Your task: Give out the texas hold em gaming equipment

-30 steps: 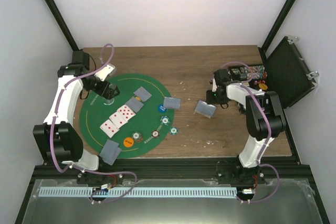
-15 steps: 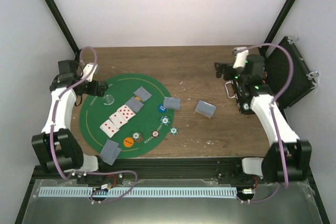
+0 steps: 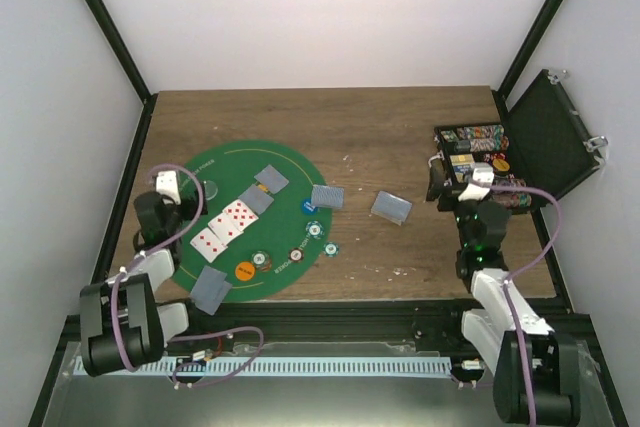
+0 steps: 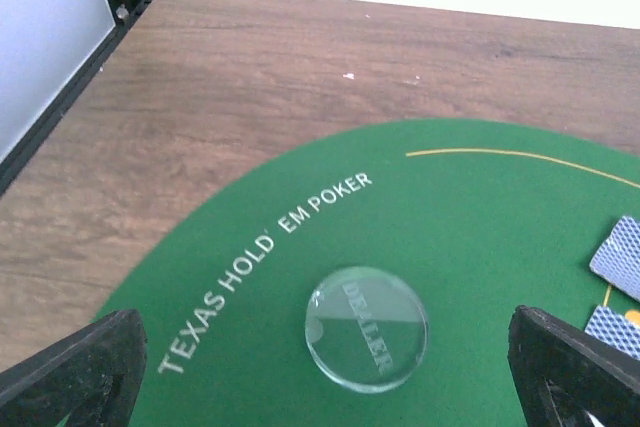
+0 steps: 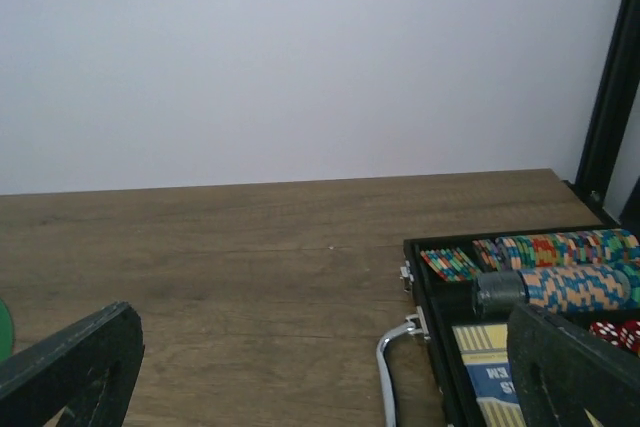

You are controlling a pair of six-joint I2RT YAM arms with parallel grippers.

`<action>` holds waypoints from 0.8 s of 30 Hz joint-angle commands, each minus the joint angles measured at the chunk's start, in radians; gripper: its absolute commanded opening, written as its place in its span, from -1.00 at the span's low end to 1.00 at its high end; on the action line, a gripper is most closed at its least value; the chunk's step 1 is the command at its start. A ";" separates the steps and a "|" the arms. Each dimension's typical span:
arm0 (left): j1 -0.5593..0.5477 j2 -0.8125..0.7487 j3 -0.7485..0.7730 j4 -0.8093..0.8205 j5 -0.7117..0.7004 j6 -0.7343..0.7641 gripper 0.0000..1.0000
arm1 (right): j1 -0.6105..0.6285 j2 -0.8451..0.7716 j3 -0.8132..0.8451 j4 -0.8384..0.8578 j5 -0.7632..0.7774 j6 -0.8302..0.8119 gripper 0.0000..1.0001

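Finds both arms drawn back toward the near edge of the bench (image 3: 380, 137) since a second ago. Shows the left gripper (image 4: 322, 367), then out over the far-left part of the green mat (image 3: 235, 159), now back at the mat's left rim, jaws wide apart and empty. Leaves the clear dealer button (image 4: 366, 328) lying bare on the felt just beyond, beside the white poker lettering. Shows the right gripper (image 5: 320, 372), earlier reaching just left of the black case (image 3: 545, 132), now by the case's near-left part and facing the far wall, jaws spread apart with nothing between them. Keeps everything else as it was: face-up cards (image 3: 222, 227) in a row mid-mat, face-down cards (image 3: 327, 196) around them, a lone card (image 3: 391, 208) on bare wood right of the mat, chips (image 3: 297, 255) along the mat's near-right arc, racked chips (image 5: 560, 287) in the open case.
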 commanded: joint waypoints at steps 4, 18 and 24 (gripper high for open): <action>-0.070 0.130 -0.122 0.573 -0.081 -0.034 0.99 | -0.010 0.212 -0.179 0.584 0.090 -0.054 1.00; -0.138 0.170 -0.061 0.504 -0.169 0.022 0.99 | -0.011 0.655 -0.040 0.696 -0.118 -0.124 1.00; -0.152 0.203 -0.133 0.710 -0.051 -0.040 0.99 | -0.014 0.650 -0.034 0.676 -0.118 -0.123 1.00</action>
